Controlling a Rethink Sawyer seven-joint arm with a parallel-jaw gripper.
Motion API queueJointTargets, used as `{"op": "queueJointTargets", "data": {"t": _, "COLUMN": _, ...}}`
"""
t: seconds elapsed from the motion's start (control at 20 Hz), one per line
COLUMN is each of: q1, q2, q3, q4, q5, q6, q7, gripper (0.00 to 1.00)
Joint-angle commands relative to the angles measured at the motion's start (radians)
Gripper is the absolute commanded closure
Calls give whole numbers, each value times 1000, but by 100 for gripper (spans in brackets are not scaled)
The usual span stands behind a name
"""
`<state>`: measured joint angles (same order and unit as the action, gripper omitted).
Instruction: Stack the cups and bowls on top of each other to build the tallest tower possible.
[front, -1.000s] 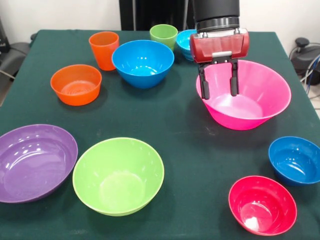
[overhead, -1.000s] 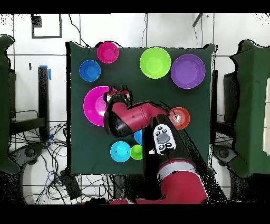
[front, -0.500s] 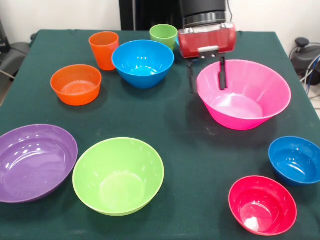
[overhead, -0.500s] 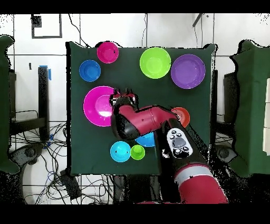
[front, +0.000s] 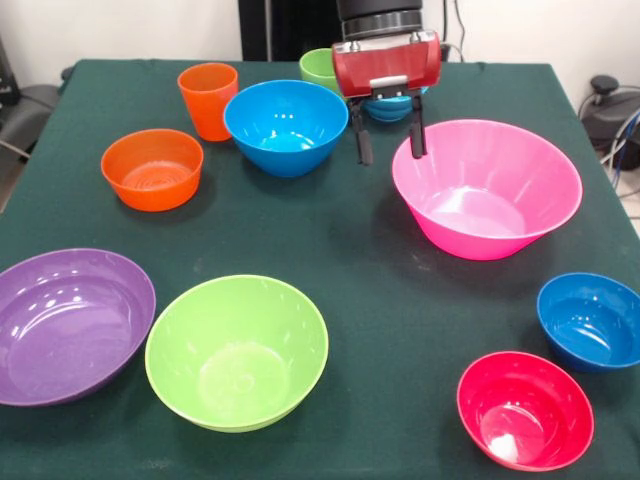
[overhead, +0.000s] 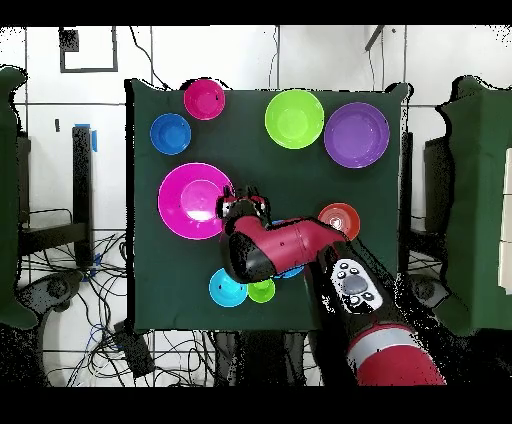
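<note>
Claw (front: 390, 143) released and empty, hanging between the large blue bowl (front: 286, 125) and the pink bowl (front: 487, 186) on the surface (front: 380, 290). It has shifted off the pink bowl's interior toward the blue. Bowls judged light, rigid, slippery; best taken by pinching the rim.

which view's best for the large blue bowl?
Front view: the large blue bowl shows whole, rim and inside, left of the open gripper. Overhead, the arm covers it; only a blue sliver shows at the arm's edge.
</note>
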<state>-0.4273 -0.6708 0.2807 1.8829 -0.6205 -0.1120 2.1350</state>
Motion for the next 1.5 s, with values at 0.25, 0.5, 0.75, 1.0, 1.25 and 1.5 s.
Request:
{"op": "queueJointTargets", "data": {"t": 0.25, "q1": 290, "q2": 106, "q3": -299, "q4": -77, "q5": -51, "q6": -183, "q7": -20, "gripper": 0}}
{"op": "queueJointTargets", "data": {"t": 0.5, "q1": 297, "q2": 157, "q3": -306, "q4": -118, "q5": -61, "q6": -215, "q7": -19, "gripper": 0}}
{"op": "queueJointTargets", "data": {"t": 0.75, "q1": 296, "q2": 175, "q3": -291, "q4": -136, "q5": -69, "q6": -210, "q7": -8, "gripper": 0}}
{"op": "queueJointTargets", "data": {"t": 1.0, "q1": 280, "q2": 167, "q3": -255, "q4": -135, "q5": -84, "q6": -175, "q7": 7, "gripper": 0}}
{"op": "queueJointTargets", "data": {"t": 1.25, "q1": 190, "q2": 124, "q3": -134, "q4": -101, "q5": -140, "q6": -85, "q7": 14, "gripper": 0}}
{"op": "queueJointTargets", "data": {"t": 1.5, "q1": 160, "q2": 104, "q3": -100, "q4": -89, "q5": -154, "q6": -59, "q7": 8, "gripper": 0}}
